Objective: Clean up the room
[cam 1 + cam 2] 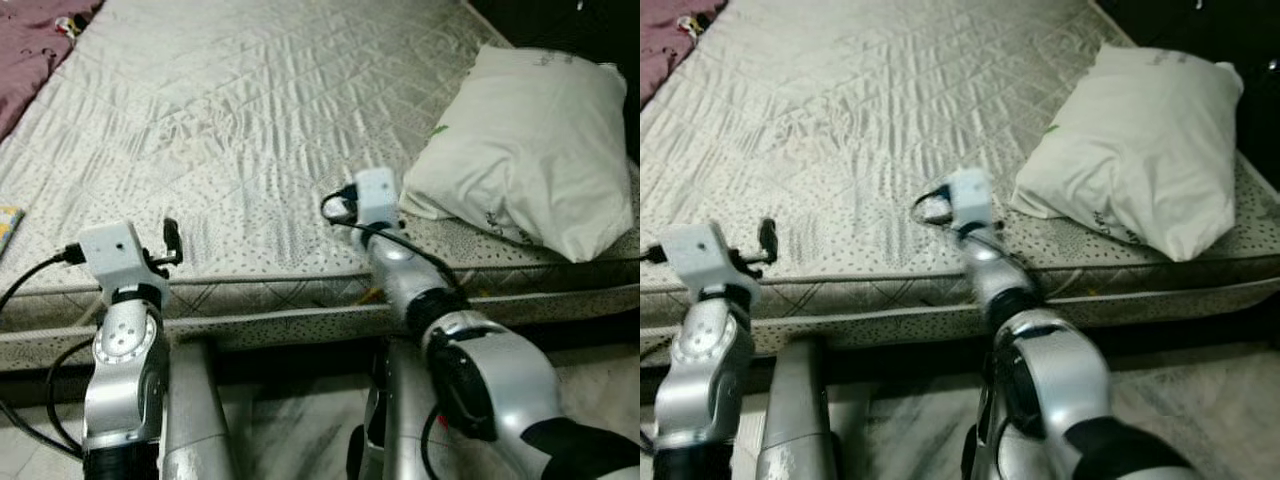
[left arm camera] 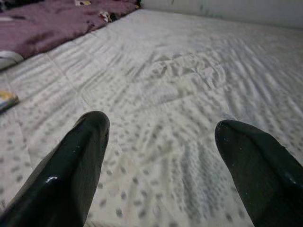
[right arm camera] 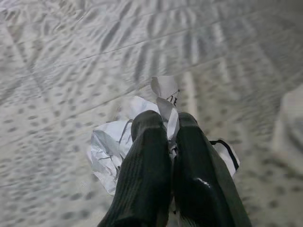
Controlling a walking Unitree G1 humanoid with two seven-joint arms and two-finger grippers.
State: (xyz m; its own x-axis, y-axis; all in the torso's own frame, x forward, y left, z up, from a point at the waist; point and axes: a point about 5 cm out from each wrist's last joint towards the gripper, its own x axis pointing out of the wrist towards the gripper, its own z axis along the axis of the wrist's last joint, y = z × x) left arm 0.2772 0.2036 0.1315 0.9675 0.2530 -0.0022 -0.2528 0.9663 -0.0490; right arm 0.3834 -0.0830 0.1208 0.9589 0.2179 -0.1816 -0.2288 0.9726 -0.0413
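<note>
We found the right gripper (image 3: 163, 124) pinched shut on a crumpled white wrapper (image 3: 111, 146), over the mattress (image 1: 250, 120) at about eight o'clock from the pillow (image 1: 530, 150). The left gripper (image 2: 161, 130) stood wide and empty near the bed's front edge. We judged the pick-up step in hand — next, a clean lift and carry to a bin, grip kept firm.

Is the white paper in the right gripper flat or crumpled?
Crumpled: the white paper bunches in creased folds around the right gripper, whose fingers are shut on it above the quilted mattress.
</note>
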